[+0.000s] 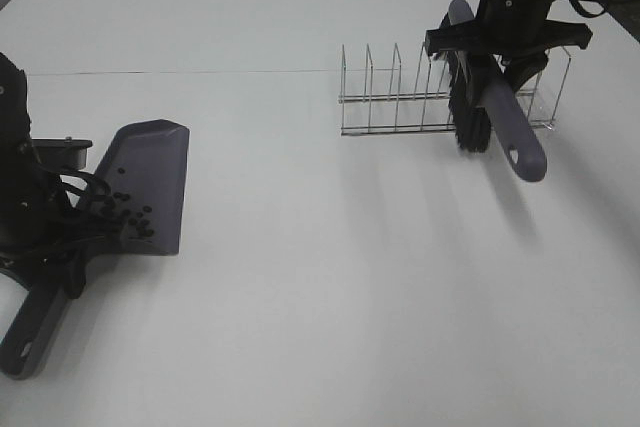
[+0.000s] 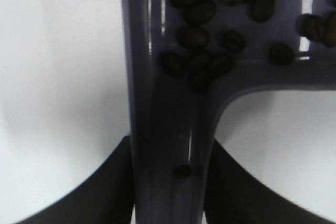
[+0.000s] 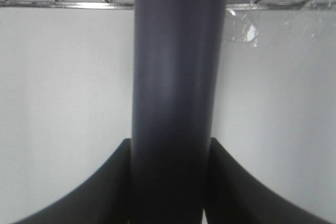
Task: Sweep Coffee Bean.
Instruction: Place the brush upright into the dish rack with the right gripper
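Both grippers pinch handles: your left gripper [image 1: 55,247] holds the dustpan [image 1: 150,182] with the coffee beans [image 1: 132,219] inside, your right gripper [image 1: 500,47] the brush [image 1: 480,112] in the wire rack [image 1: 390,97]. Sweeping looks done; next, let go gently.

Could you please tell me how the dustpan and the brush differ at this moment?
The dustpan lies on the table with coffee beans in it; the brush stands in the wire rack, carrying none. The left gripper holds the dustpan's handle, the right gripper the brush's. Both are grey-purple plastic.
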